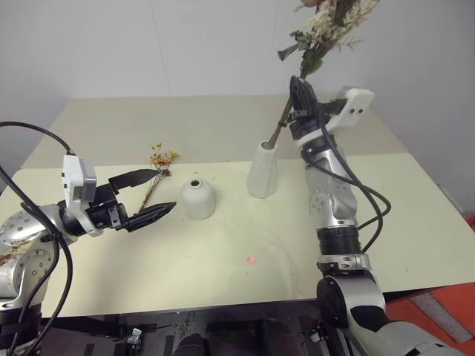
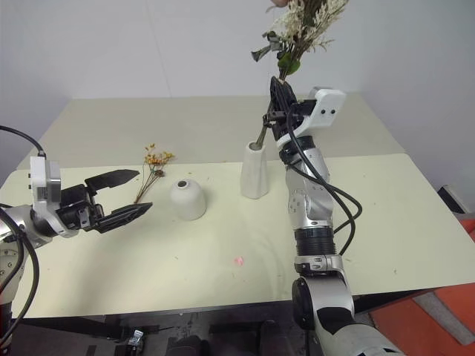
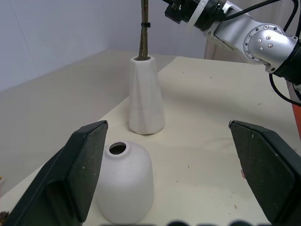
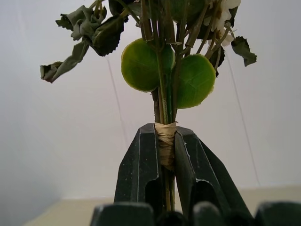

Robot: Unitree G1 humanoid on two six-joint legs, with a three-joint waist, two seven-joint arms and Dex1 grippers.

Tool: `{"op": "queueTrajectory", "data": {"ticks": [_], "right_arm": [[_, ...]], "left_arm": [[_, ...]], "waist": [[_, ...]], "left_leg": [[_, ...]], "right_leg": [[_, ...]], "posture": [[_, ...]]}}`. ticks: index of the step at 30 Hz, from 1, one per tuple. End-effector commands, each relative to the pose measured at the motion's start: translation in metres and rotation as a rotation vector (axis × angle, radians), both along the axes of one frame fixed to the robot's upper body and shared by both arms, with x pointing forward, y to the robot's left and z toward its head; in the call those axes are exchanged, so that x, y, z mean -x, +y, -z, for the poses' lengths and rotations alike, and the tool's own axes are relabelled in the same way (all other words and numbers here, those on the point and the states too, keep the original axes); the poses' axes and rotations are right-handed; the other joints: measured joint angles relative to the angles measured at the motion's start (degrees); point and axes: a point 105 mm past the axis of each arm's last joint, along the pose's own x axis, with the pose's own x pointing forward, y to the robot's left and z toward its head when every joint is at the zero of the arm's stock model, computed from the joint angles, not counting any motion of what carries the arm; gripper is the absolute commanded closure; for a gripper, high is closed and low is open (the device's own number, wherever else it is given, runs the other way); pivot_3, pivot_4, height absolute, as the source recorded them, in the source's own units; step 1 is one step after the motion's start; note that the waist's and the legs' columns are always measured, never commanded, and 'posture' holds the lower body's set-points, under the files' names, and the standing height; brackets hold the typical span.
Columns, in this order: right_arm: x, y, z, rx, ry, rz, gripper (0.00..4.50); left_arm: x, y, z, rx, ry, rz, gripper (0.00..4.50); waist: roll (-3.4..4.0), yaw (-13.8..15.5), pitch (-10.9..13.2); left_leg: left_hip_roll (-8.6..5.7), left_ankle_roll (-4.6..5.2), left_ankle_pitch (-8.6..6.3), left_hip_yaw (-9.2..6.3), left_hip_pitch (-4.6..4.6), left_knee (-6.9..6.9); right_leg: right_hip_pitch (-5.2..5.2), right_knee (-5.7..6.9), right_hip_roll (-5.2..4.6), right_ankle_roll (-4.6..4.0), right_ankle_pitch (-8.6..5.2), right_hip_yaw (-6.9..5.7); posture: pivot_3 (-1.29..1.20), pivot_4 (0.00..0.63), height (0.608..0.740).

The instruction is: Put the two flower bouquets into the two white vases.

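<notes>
1. Far left: left gripper hanging level over the surface, jaws spread wide, nothing between them, aimed toward the vases.
2. Just beyond it: small bunch of orange-yellow dried flowers lying flat on the surface, well clear of both vases, untouched by either gripper. Not yet placed.
3. Next right: squat vase standing upright, round mouth open and empty in the left wrist view. Near the small bunch, just apart from the tall vase.
4. Right of centre: tall vase upright, with the stems of the big bunch entering its mouth; left wrist view shows the stems passing down inside the rim. How deep they reach cannot be told.
5. Above the vase: right gripper clamped tight on the wrapped stems, pointing up and forward, blooms and green leaves standing high above it. Bunch leaning rather than straight, weight apparently carried by the gripper rather than the vase.
6. Progress, as a judgement: roughly halfway. First bouquet entered but not released; seating and letting go left to do.
7. Remaining after that: picking up the small bunch and threading it into the narrow hole of the squat vase, probably the fiddlier step given thin, loose stems.
</notes>
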Motion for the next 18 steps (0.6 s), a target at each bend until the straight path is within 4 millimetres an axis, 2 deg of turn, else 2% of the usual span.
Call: {"op": "queueTrajectory", "data": {"ticks": [1, 18], "right_arm": [[0.008, 0.004, -0.008, 0.019, -0.04, -0.018, 4.29], [-0.006, 0.021, 0.018, 0.135, 0.019, -0.041, 4.29]], "left_arm": [[0.003, -0.003, -0.006, -0.008, -0.029, 0.008, 0.0], [0.005, -0.001, -0.005, -0.003, -0.032, -0.018, 0.0]], "waist": [[0.0, 0.0, 0.0], [0.0, 0.0, 0.0]], "left_leg": [[0.0, 0.0, 0.0, 0.0, 0.0, 0.0], [-0.01, -0.01, 0.0, 0.01, -0.01, -0.01]], "right_leg": [[0.0, 0.0, 0.0, 0.0, 0.0, 0.0], [0.0, -0.02, -0.01, 0.0, 0.0, 0.0]], "posture": [[0.0, 0.15, 0.74], [0.0, 0.15, 0.74]]}}
